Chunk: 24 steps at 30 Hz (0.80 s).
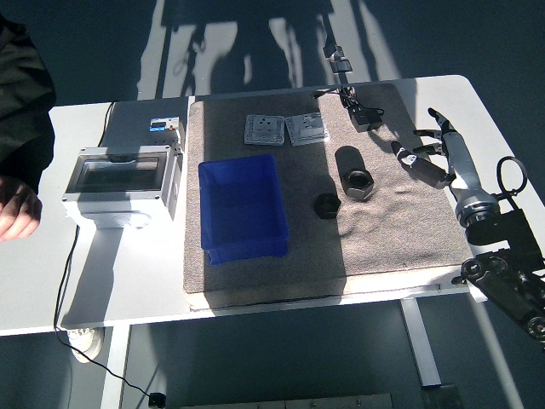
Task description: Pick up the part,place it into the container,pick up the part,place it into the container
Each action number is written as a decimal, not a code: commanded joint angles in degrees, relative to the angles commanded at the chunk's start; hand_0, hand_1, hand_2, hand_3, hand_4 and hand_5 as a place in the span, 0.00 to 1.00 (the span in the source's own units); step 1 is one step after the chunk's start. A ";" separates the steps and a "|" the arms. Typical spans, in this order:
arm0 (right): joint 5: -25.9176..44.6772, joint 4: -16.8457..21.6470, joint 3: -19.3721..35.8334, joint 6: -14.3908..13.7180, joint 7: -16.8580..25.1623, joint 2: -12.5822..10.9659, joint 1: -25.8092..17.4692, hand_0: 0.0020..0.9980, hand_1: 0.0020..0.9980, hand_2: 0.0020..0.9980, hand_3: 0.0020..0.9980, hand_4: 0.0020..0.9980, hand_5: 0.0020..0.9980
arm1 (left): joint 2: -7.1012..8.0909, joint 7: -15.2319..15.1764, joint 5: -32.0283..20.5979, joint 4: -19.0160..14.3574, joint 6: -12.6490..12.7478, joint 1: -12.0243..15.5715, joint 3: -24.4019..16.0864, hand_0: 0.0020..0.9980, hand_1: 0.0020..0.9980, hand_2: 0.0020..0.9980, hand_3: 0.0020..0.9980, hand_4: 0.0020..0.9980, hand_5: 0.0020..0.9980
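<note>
The right robot hand [423, 156] hangs empty with fingers loosely spread, just right of the larger black part [358, 184], so it should probably come down over that nut and pinch across its flats. The part sits flat on the grey mat [400, 230], bore facing up with no evident long axis, right of the blue container [243, 209], a smaller nut [327, 205] between them.

Two black nuts [358, 184] beside blue container [242, 209]

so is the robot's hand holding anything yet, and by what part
Nothing is held. The right hand is open above the mat, apart from the large nut and the small nut, which both lie loose beside the blue bin.
</note>
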 joint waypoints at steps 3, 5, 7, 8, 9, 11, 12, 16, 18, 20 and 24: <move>-6.58 -3.65 -3.86 4.63 -4.61 0.93 4.20 0.75 0.76 0.86 1.00 0.83 0.43 | 0.09 0.00 0.25 0.00 0.04 -0.25 -0.08 0.70 0.59 0.64 0.63 0.57 0.63; -10.71 -6.03 -6.33 7.16 -7.01 1.81 6.79 0.75 0.76 0.86 1.00 0.83 0.43 | 0.17 0.00 0.16 0.00 0.09 -0.34 -0.03 0.70 0.59 0.64 0.63 0.57 0.63; -14.87 -8.88 -9.06 9.15 -8.14 3.33 9.59 0.80 0.87 0.89 1.00 0.88 0.41 | 0.29 0.04 0.14 0.00 0.13 -0.47 -0.03 0.70 0.59 0.64 0.63 0.57 0.64; -16.50 -10.02 -10.05 9.53 -8.21 3.82 10.61 0.80 0.87 0.89 1.00 0.88 0.41 | 0.31 0.05 0.18 0.00 0.14 -0.52 -0.04 0.70 0.59 0.64 0.63 0.57 0.64; -18.15 -11.45 -11.33 9.82 -8.13 4.50 11.91 0.80 0.87 0.89 1.00 0.88 0.41 | 0.34 0.06 0.24 0.00 0.14 -0.64 -0.02 0.70 0.59 0.64 0.63 0.57 0.64; -21.76 -14.59 -14.02 10.30 -7.83 5.81 14.67 0.80 0.87 0.89 1.00 0.88 0.41 | 0.44 0.01 0.04 0.00 0.17 -0.78 0.16 0.70 0.59 0.64 0.63 0.57 0.64; -23.08 -15.81 -15.06 10.47 -7.74 6.24 15.72 0.88 0.90 0.90 1.00 0.89 0.40 | 0.49 -0.01 -0.10 0.00 0.19 -0.79 0.22 0.70 0.59 0.64 0.63 0.57 0.64; -26.93 -20.91 -18.42 11.43 -7.46 8.14 18.96 0.88 0.90 0.90 1.00 0.89 0.40 | 0.62 -0.08 -0.26 0.00 0.21 -0.88 0.23 0.70 0.59 0.64 0.63 0.57 0.64; -26.97 -23.45 -19.31 11.90 -7.27 8.91 19.63 0.92 0.91 0.91 1.00 0.91 0.42 | 0.64 -0.11 -0.30 0.00 0.24 -0.92 0.28 0.70 0.59 0.64 0.63 0.57 0.63; -26.71 -25.21 -19.93 12.17 -7.18 9.30 19.90 0.92 0.91 0.91 1.00 0.91 0.42 | 0.65 -0.15 -0.43 0.00 0.28 -0.92 0.32 0.70 0.59 0.64 0.63 0.57 0.63; -25.97 -28.04 -20.95 12.89 -7.41 10.07 20.20 0.93 0.88 0.87 0.95 0.88 0.44 | 0.70 -0.23 -0.30 0.00 0.27 -0.96 0.19 0.70 0.58 0.64 0.63 0.57 0.63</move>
